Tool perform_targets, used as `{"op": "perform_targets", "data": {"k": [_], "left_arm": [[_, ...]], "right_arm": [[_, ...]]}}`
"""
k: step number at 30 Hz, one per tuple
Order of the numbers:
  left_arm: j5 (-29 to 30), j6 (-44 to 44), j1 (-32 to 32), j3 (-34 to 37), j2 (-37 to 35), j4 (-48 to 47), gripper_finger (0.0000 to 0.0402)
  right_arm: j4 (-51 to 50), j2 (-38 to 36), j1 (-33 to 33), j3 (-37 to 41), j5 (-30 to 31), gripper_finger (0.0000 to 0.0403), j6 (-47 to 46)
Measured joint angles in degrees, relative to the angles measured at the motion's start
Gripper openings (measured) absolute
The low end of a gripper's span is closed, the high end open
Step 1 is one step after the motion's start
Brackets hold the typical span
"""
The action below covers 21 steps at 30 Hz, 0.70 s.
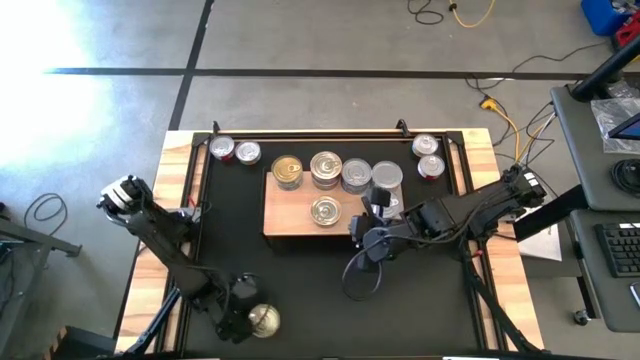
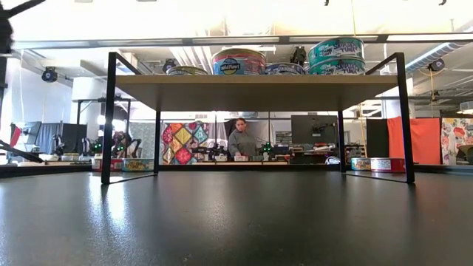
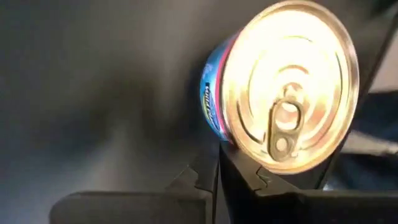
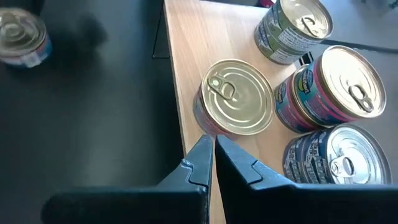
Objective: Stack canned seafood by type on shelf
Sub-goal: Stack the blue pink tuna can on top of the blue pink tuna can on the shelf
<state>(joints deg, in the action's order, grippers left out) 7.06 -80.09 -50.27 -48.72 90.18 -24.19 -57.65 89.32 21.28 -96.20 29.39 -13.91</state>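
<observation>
resting tins (image 1: pixel 325 211) crowd shelf (image 1: pixel 283 222)

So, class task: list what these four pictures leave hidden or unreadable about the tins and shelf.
- High view: the right end effector covers part of the shelf.
- High view: tin labels too small to read.
- Left wrist view: glare washes out the tin lid.
- Low view: the shelf board hides the tins' lower parts.

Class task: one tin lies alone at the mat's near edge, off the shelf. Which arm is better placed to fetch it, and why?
Left. The left gripper, shut, sits right beside the tin; the right gripper, also shut, is at the shelf.
</observation>
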Motion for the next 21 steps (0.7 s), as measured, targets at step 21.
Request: {"op": "perform_targets", "data": {"k": [21], "left_arm": [[-7.9,17.6,2.5,-8.3,5.9,3.3,0.0000]], "right_arm": [[13.8,9.5,17.4,0.7,-1.8,0.0012,-16.8]]}}
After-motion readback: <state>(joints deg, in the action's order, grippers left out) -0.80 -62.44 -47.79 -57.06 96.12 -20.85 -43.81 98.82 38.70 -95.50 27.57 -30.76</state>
